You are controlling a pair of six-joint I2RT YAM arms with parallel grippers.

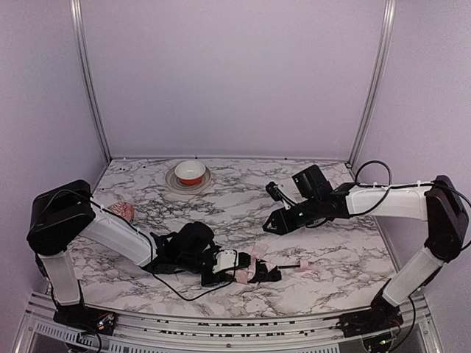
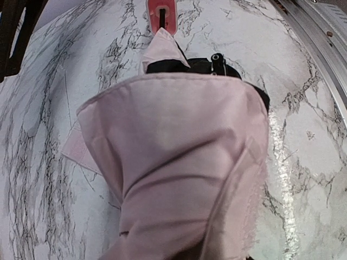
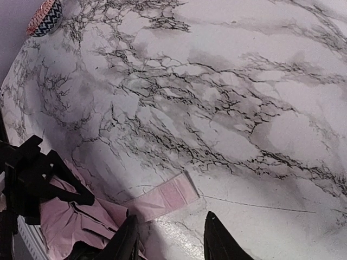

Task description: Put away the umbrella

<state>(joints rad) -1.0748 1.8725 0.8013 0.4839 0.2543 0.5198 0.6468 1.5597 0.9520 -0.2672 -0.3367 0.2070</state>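
Note:
The umbrella (image 1: 254, 271) lies folded on the marble table near the front middle, pale pink fabric with black lining. Its small handle knob (image 1: 302, 265) points right on a thin black shaft. My left gripper (image 1: 227, 263) is at the umbrella's canopy end. In the left wrist view pink fabric (image 2: 179, 162) fills the frame and hides the fingers, with the knob (image 2: 162, 10) at the top. My right gripper (image 1: 271, 226) hovers open and empty above the table behind the umbrella. In the right wrist view it (image 3: 171, 215) is just beyond a pale pink strap tab (image 3: 165, 197) and the bunched fabric (image 3: 65, 222).
A red and white bowl (image 1: 190, 173) stands on a plate at the back left of centre. A reddish-pink knobbly ball (image 1: 124, 212) lies at the left beside my left arm. A black cable (image 1: 176, 290) loops near the table's front edge. Metal frame posts stand at both back corners.

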